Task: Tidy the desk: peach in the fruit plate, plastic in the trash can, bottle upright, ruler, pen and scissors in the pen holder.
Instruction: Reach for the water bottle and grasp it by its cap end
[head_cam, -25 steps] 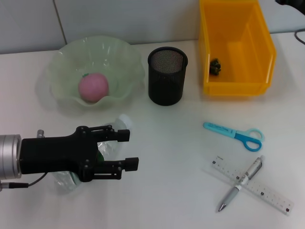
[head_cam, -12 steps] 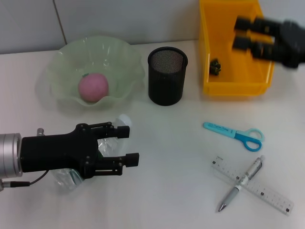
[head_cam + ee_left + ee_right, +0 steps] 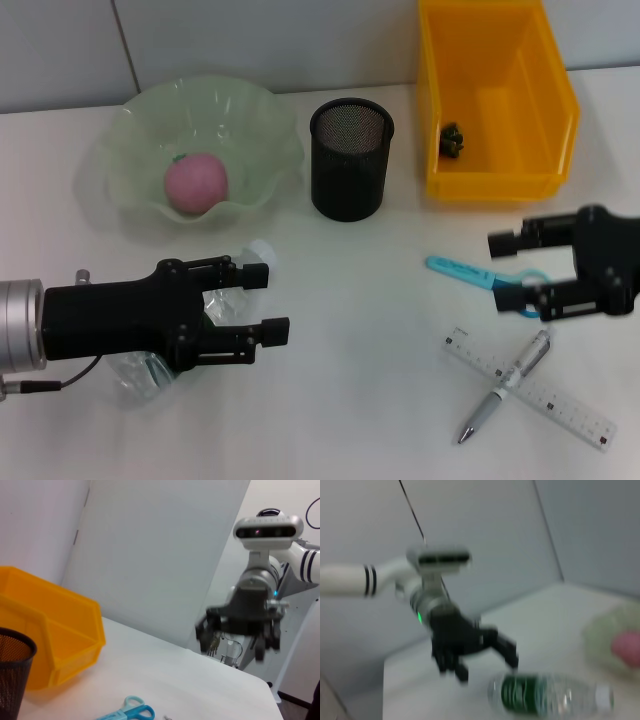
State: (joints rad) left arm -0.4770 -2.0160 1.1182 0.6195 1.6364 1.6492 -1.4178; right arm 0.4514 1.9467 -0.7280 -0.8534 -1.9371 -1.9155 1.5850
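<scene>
Left gripper [image 3: 262,306]: reaches in from the counter's left edge, fingers spread wide above the lying bottle [image 3: 232,300], holding nothing.
Right gripper [image 3: 522,270]: near the right edge, fingers apart over the scissors [image 3: 492,281], empty.
Right wrist view: bottle's [image 3: 547,696] green label, clear ribbed plastic.
Peach [image 3: 196,181]: in the wavy fruit plate [image 3: 130,125].
Pen [image 3: 505,385]: crossed over the ruler [image 3: 570,408].

Left gripper [image 3: 262,305], right gripper [image 3: 512,270]: jaws apart.

A pink peach [image 3: 196,182] in a pale green fruit plate [image 3: 140,115], a black mesh pen holder [image 3: 350,160], blue scissors [image 3: 480,277].
</scene>
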